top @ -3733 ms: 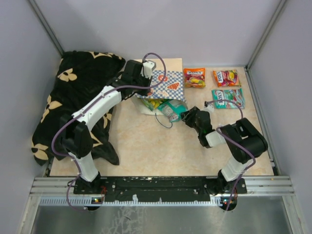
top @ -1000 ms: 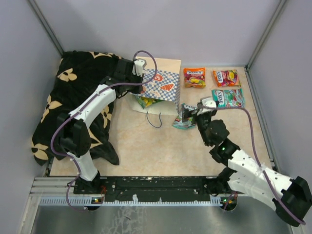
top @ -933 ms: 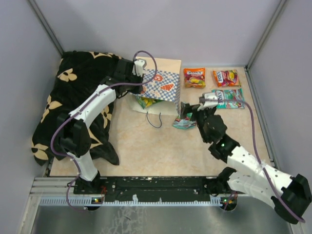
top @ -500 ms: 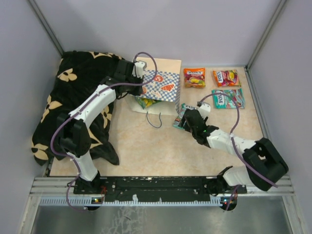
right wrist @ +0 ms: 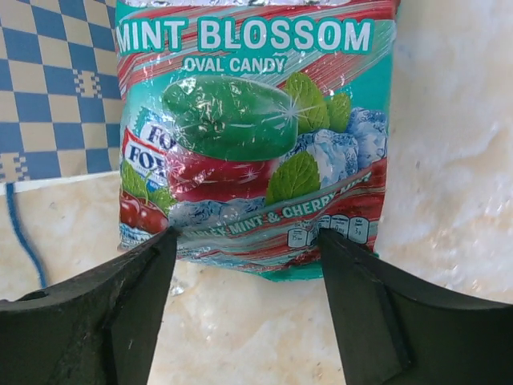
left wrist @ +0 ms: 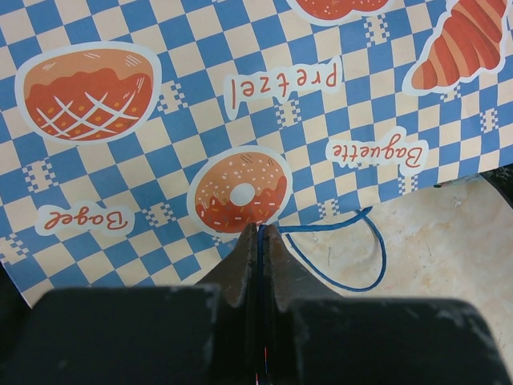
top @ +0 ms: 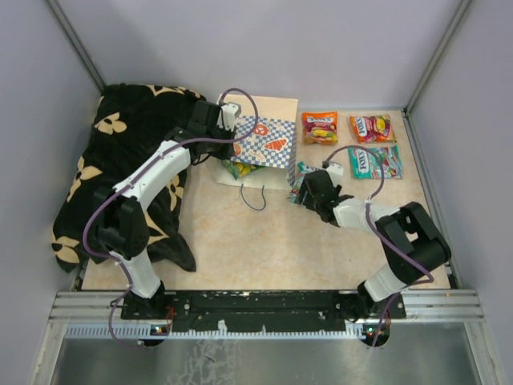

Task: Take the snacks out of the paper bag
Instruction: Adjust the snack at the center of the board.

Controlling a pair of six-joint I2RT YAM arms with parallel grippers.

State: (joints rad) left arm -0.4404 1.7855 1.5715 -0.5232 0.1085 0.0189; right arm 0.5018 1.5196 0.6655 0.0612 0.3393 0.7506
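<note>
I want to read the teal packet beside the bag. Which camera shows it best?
The right wrist view: the mint packet fills it, lettering readable. The top view shows a small teal scrap by the right gripper; the left wrist view, the paper bag instead.

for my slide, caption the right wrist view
Open right hand over a Mint Blossom candy packet beside the checkered paper bag

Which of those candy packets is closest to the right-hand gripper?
The Mint Blossom packet beside the paper bag, between the open fingers of the right gripper; the other three lie grouped farther right.
</note>
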